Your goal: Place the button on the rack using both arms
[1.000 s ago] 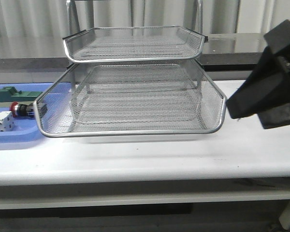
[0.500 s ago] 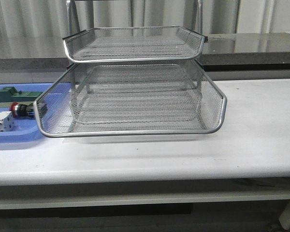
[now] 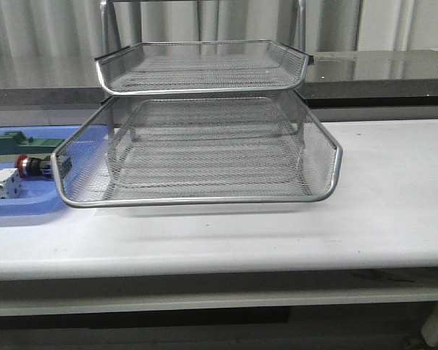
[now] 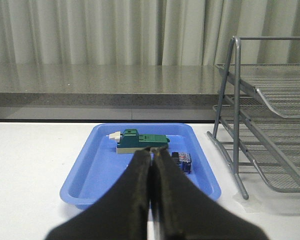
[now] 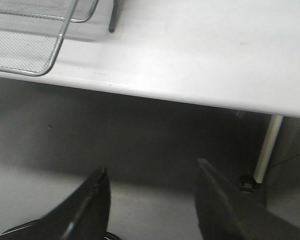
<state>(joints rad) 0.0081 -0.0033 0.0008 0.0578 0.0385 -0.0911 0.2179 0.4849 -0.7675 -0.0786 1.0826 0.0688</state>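
— Hand on the left point(image 4: 151, 152) first: what state is it in?
— Clenched, its two black fingers point(image 4: 135, 190) pressed together with nothing between them. It hangs at the near end of the blue tray point(image 4: 82, 172), pointing across it.
— And the right hand point(image 5: 152, 185)?
— Released, fingers spread wide apart and empty. It sits out past the near edge of the tabletop point(image 5: 205, 55), over the floor point(image 5: 140, 140), by a white table leg point(image 5: 266, 150). Neither hand shows in the front view.
— Go through the things, biggest down.
— Tabletop point(image 3: 277, 233), white, running the full width. On it the rack point(image 3: 197, 149), silver wire mesh with chrome rims, tiers stacked one above another, all bare. Left of the rack lies the blue tray point(image 3: 14, 208), just beside it.
— What is in the tray?
— A green-and-cream block point(image 3: 18, 142) toward the far side, a white block point(image 3: 1, 184) at the near left, and between them the button point(image 3: 31, 165).
— How does the button lie?
— On its side, red cap pointing left, dark body toward the rack. From the left wrist view it point(image 4: 182, 161) is just beyond the closed fingertips, not touched.
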